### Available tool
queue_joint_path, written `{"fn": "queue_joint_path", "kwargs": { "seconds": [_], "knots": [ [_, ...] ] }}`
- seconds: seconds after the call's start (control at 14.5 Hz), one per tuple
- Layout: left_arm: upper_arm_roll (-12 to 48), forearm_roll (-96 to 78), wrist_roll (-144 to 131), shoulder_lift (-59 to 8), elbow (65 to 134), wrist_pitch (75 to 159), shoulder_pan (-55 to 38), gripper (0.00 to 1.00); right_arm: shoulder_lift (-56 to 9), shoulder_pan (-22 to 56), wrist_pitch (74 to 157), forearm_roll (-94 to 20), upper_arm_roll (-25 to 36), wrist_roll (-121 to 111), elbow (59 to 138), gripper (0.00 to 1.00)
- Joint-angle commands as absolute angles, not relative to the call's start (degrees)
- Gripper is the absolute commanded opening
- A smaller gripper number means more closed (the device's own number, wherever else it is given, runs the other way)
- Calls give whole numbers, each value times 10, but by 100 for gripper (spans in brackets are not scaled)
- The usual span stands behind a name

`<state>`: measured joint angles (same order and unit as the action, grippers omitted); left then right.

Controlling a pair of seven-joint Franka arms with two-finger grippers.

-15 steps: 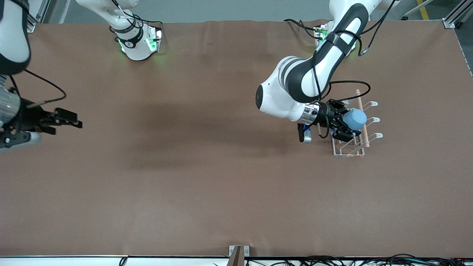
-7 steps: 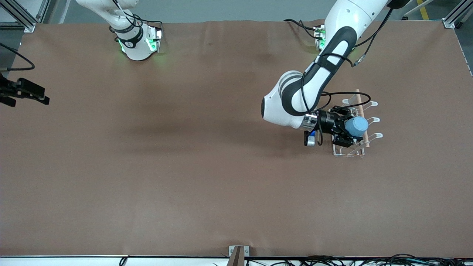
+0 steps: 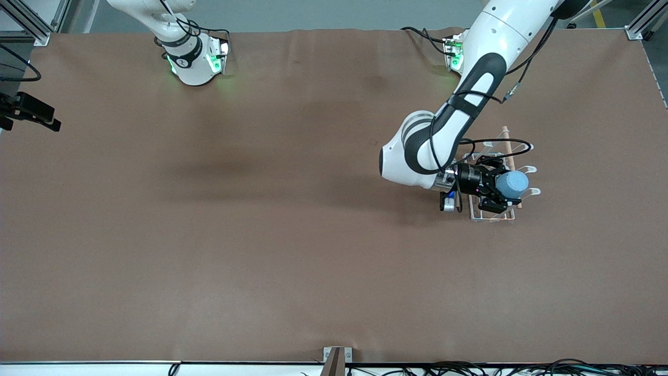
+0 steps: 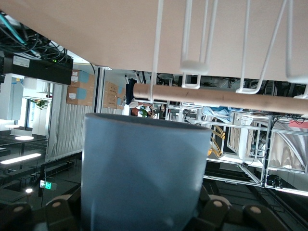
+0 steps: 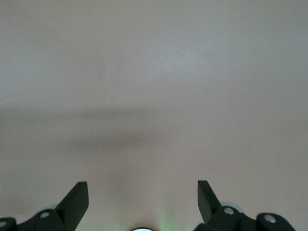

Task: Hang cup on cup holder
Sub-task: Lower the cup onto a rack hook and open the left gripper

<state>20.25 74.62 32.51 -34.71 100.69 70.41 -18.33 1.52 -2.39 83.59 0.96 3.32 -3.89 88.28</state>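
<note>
My left gripper [image 3: 502, 191] is shut on the light-blue cup [image 3: 512, 184] and holds it sideways over the white wire cup holder [image 3: 492, 213] toward the left arm's end of the table. The cup lies against the rack's light wooden rod [image 3: 507, 141] and its looped prongs [image 3: 531, 169]. In the left wrist view the cup [image 4: 144, 173] fills the jaws, with the rod [image 4: 221, 98] and white prongs [image 4: 192, 62] just past its rim. My right gripper [image 3: 36, 116] is open and empty at the table's edge by the right arm's end; its fingers [image 5: 77, 199] show only bare table.
The brown table cover [image 3: 292, 250] is bare around the rack. A metal bracket [image 3: 337, 357] sits at the table's edge nearest the camera. Cables run along that edge.
My left gripper has carried the cup lower and along the rack, toward the end nearer the camera. My right arm has pulled back to the table's edge.
</note>
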Motion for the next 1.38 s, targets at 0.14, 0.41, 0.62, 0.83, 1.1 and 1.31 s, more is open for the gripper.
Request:
{"fn": "queue_joint_path", "kwargs": {
  "seconds": [0.14,0.41,0.62,0.83,1.1,1.31],
  "knots": [
    [207,759,322,-357,1011,700,-182,36,30,-8,862,8,46,-25,902,100],
    [207,753,295,-360,1024,700,-183,39,29,-12,867,-12,41,3,900,100],
    [207,753,265,-364,1038,700,-182,41,28,-7,866,-11,41,2,900,100],
    [208,751,222,-368,1045,700,-183,45,22,-8,864,-5,42,-2,896,100],
    [209,706,130,-366,1041,711,-180,100,12,-13,861,-2,43,-6,879,100],
    [209,670,93,-364,1012,713,-177,100,10,-10,860,-11,43,-4,879,100]
  ]
}}
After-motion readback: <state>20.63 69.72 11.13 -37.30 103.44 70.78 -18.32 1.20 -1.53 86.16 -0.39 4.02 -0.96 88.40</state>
